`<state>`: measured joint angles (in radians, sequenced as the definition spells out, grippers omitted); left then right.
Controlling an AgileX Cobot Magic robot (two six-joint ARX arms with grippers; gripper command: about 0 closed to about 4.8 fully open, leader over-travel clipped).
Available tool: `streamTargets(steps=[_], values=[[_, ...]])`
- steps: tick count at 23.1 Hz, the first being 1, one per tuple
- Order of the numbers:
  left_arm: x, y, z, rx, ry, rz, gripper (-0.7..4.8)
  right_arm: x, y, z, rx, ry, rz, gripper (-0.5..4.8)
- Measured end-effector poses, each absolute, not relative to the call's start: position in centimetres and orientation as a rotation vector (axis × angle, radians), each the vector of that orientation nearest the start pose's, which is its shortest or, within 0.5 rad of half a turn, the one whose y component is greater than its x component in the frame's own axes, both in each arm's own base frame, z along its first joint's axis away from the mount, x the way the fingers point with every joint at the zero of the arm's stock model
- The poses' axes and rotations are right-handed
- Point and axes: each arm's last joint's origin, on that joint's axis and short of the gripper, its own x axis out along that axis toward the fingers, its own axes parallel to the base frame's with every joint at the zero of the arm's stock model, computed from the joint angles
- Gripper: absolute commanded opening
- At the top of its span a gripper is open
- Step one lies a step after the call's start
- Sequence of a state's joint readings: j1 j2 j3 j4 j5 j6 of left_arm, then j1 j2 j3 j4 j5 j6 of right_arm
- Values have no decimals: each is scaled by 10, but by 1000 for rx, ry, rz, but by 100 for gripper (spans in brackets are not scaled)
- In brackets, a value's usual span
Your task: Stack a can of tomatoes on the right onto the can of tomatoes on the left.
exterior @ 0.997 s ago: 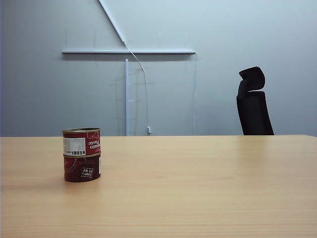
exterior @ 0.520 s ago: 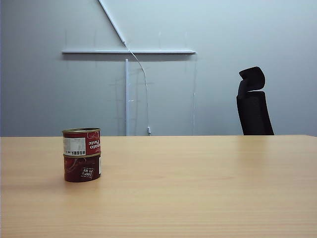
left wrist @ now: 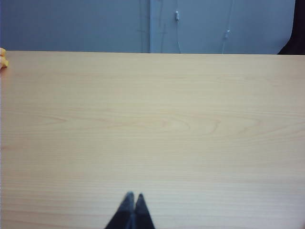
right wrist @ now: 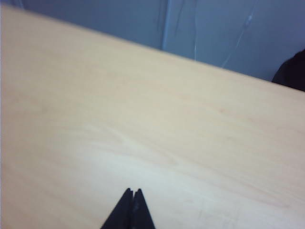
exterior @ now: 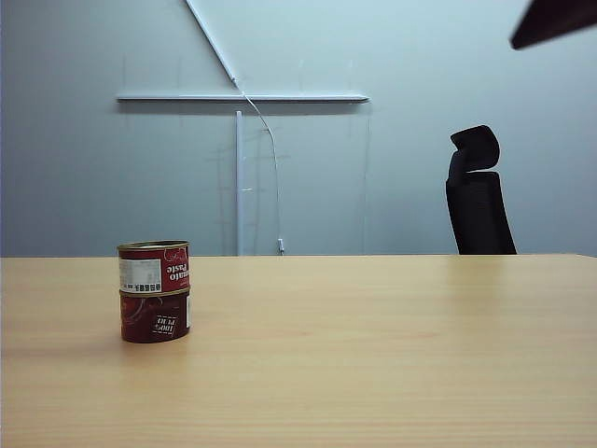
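Red-labelled tins account for the whole task: the upper can of tomatoes [exterior: 154, 267] sits squarely on the lower can of tomatoes [exterior: 155, 316], rims aligned, upright, on the left part of the wooden table [exterior: 373, 345]. Judged from that arrangement, the stacking is complete and the stack looks stable, with no overhang noted. Neither arm is near it. The left gripper [left wrist: 133, 196] has its jaws pressed together, empty, over bare tabletop. The right gripper [right wrist: 133, 192] is likewise closed on nothing, over bare wood in a tilted, slightly blurred view; a dark shape [exterior: 552, 21] at the exterior view's upper right corner is probably that arm, well apart from the cans. An office chair [exterior: 478, 191] stands behind the table.
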<state>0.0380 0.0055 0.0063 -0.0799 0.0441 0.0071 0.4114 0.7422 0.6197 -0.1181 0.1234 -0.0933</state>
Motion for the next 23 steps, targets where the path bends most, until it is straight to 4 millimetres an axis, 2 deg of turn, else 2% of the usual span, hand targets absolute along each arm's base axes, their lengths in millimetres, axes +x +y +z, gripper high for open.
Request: streamTargets(steps=[5, 10, 12, 15, 17, 23], values=[[97, 2, 158, 4, 79, -8, -4, 139, 38, 254, -90, 30, 214, -1], [97, 2, 158, 4, 79, -7, -4, 121, 22, 223, -59, -44, 122, -1], [97, 2, 158, 4, 79, -7, -4, 107, 9, 205, -8, -122, 39, -1], [97, 2, 158, 4, 79, -7, -4, 102, 1, 190, 38, -157, -13, -1], [97, 2, 158, 4, 79, -7, -4, 98, -4, 182, 76, -174, -60, -1], [97, 2, 157, 4, 80, -7, -4, 96, -5, 179, 87, -150, -75, -1]])
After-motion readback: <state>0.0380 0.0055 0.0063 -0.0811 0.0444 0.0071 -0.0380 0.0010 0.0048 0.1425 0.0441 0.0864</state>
